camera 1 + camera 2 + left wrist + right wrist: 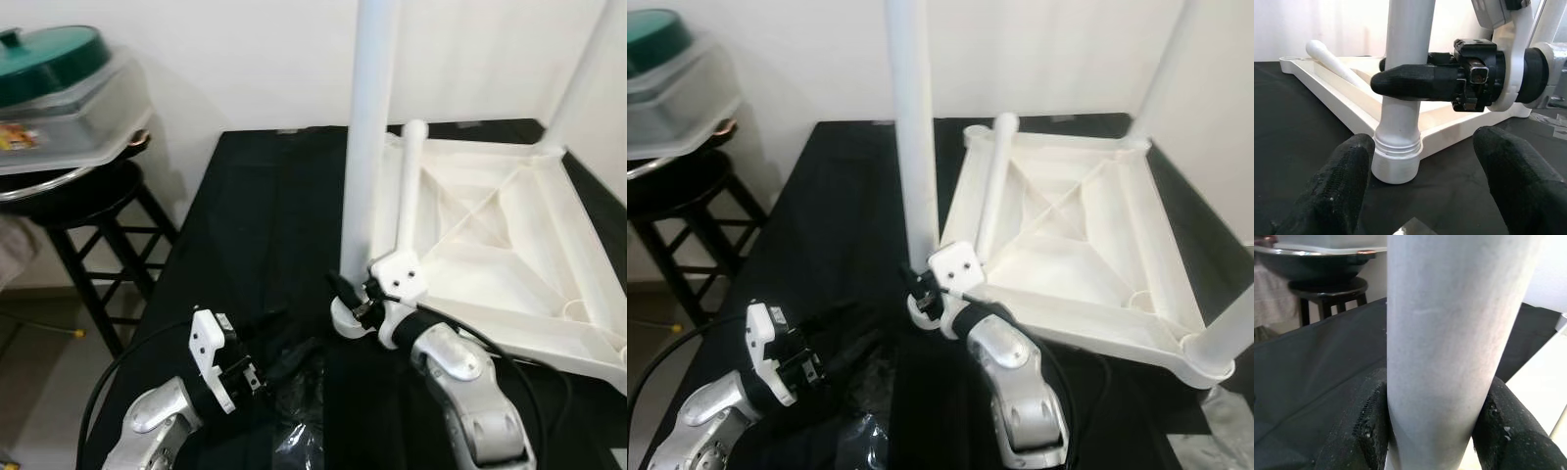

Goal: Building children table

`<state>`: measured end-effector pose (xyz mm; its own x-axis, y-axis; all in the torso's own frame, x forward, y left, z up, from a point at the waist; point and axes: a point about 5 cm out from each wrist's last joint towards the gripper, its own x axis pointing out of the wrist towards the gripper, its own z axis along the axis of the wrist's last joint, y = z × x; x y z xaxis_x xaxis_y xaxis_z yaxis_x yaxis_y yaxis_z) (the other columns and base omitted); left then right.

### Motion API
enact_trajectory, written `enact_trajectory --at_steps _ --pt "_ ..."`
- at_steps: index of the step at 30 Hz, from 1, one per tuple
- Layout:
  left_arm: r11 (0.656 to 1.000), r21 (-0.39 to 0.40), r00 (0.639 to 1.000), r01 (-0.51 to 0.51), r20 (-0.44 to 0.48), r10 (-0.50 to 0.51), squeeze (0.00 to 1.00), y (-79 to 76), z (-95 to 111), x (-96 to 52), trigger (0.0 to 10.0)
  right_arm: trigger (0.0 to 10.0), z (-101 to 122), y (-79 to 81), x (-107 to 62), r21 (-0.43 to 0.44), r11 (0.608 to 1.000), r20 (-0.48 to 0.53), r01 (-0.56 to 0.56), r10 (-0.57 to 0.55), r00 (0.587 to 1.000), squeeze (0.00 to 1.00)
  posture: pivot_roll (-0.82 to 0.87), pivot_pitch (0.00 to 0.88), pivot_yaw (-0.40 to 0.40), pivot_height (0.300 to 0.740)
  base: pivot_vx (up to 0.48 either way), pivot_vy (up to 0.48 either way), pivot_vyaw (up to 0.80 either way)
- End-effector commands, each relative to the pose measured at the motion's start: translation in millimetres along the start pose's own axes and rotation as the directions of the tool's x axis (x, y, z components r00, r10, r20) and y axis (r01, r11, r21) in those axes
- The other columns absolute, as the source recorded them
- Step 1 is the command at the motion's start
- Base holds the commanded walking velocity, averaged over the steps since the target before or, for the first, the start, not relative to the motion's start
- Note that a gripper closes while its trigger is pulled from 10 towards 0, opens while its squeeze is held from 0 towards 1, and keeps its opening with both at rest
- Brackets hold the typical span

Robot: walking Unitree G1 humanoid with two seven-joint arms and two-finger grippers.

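Tabletop [549, 255]: it was laid upside down on the right half of the black desk [245, 225], underside up, so that the corner sockets were exposed for the legs.

Near-left leg [367, 147]: it was stood upright in the near-left corner socket [1397, 164], with screw threads visible just above the collar; by judgement it was not yet turned fully home.

Right pincer [361, 294]: it was closed on the leg low down, just above the socket, one finger [1369, 431] on each side of the tube. A grip this low was probably chosen to keep the leg straight while it was turned or pressed in.

Left pincer [284, 362]: it was held open over the desk, near and to the left of the socket and apart from the leg, its fingers [1337, 191] spread and pointed at the socket. It seemed kept ready to steady the corner.

Other legs: one was seen already upright at the far-right corner [588, 69] and another at the near-right corner [1229, 333].

Loose leg [407, 196]: it was laid inside the tabletop along its left edge, apparently waiting for the far-left socket.

Stool [88, 211]: it was set at the far left beside the desk, carrying a lidded tub [59, 108], clear of the work.
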<state>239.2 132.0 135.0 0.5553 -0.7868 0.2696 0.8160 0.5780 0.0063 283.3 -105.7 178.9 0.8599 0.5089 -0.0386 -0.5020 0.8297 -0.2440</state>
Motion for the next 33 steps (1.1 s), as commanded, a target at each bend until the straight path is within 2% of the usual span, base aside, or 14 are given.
enact_trajectory --at_steps 1,4,5,7,8,15,16,17,18,28,30,31,32,33 --pt "1.0 -0.002 1.0 -0.006 -0.023 0.006 0.0 0.9 -3 -4.4 10.0 0.0 -23 13.6 -0.5 -0.044 0.993 -0.137 -0.112 0.105 0.985 0.0 0.01 0.139 0.036 0.74 0.0 0.0 0.0" --pt "1.0 -0.001 1.0 -0.011 -0.023 0.011 0.0 0.8 -3 -5.4 10.0 0.4 -17 14.7 2.3 -0.027 0.986 -0.124 -0.162 0.158 0.98 0.0 0.01 0.137 0.043 0.74 0.0 0.0 0.0" --pt "1.0 -0.003 1.0 -0.005 -0.026 0.005 0.0 0.6 -3 -5.3 10.0 4.7 -13 13.5 4.4 -0.018 0.986 -0.118 -0.164 0.16 0.98 0.0 0.01 0.137 0.043 0.74 0.0 0.0 0.0" --pt "1.0 -0.003 1.0 0.0 -0.029 0.0 0.0 0.4 -4 -5.1 10.0 4.7 -10 13.2 5.6 -0.012 0.987 -0.116 -0.16 0.158 0.981 0.0 0.01 0.137 0.043 0.74 0.0 0.0 0.0" --pt "1.0 -0.005 1.0 0.003 -0.03 -0.003 0.0 0.3 -3 -4.8 10.0 10.0 -1 9.2 10.3 0.007 0.977 -0.085 -0.215 0.215 0.973 1.0 0.02 0.137 0.048 0.74 0.0 0.0 0.0" --pt "1.0 -0.001 1.0 -0.001 -0.027 0.001 0.0 0.3 -3 -3.5 10.0 10.0 30 -21.7 18.0 -0.069 0.899 0.021 -0.433 0.435 0.9 1.0 0.03 0.142 0.048 0.74 0.0 0.0 0.0" --pt "1.0 -0.001 1.0 -0.001 -0.027 0.001 0.0 0.3 -3 -3.4 10.0 10.0 32 -25.6 18.0 -0.081 0.887 0.025 -0.455 0.458 0.889 0.44 0.03 0.142 0.048 0.74 0.0 0.0 0.0" --pt "1.0 -0.001 1.0 -0.001 -0.027 0.001 0.0 0.3 -3 -3.4 10.0 10.0 32 -25.6 18.0 -0.081 0.887 0.025 -0.455 0.458 0.889 0.44 0.03 0.142 0.048 0.74 0.0 0.0 0.0" --pt "1.0 -0.003 1.0 0.0 -0.026 0.0 0.0 -0.1 -3 -3.3 10.0 10.0 34 -38.3 19.3 -0.102 0.856 0.021 -0.507 0.512 0.859 0.0 0.03 0.145 0.05 0.74 0.0 0.0 0.0" --pt "1.0 -0.001 1.0 0.0 -0.024 0.0 0.0 -1.0 -2 -2.6 10.0 10.0 34 -63.3 25.4 -0.072 0.767 -0.008 -0.638 0.639 0.769 0.0 0.04 0.147 0.046 0.74 0.0 0.0 0.0" --pt "1.0 0.0 1.0 -0.001 -0.024 0.001 0.0 -1.1 -2 -2.7 10.0 8.5 32 -66.9 26.9 -0.056 0.758 -0.007 -0.649 0.65 0.76 0.0 0.05 0.148 0.043 0.74 0.0 0.0 0.0" --pt "1.0 0.001 1.0 -0.001 -0.024 0.001 0.0 -1.2 -2 -2.8 10.0 6.1 30 -70.4 28.5 -0.048 0.752 -0.01 -0.658 0.658 0.753 0.0 0.05 0.149 0.044 0.74 0.0 0.0 0.0" --pt "1.0 0.002 1.0 -0.002 -0.024 0.003 0.0 -1.1 -2 -3.2 10.0 0.0 27 -72.8 29.6 -0.039 0.746 -0.017 -0.665 0.665 0.747 0.0 0.06 0.144 0.044 0.74 0.0 0.0 0.0" --pt "1.0 0.002 1.0 -0.002 -0.024 0.003 0.0 -1.1 -2 -3.2 10.0 0.0 27 -72.8 29.6 -0.039 0.746 -0.017 -0.665 0.665 0.747 0.0 0.06 0.144 0.044 0.74 0.0 0.0 0.0"
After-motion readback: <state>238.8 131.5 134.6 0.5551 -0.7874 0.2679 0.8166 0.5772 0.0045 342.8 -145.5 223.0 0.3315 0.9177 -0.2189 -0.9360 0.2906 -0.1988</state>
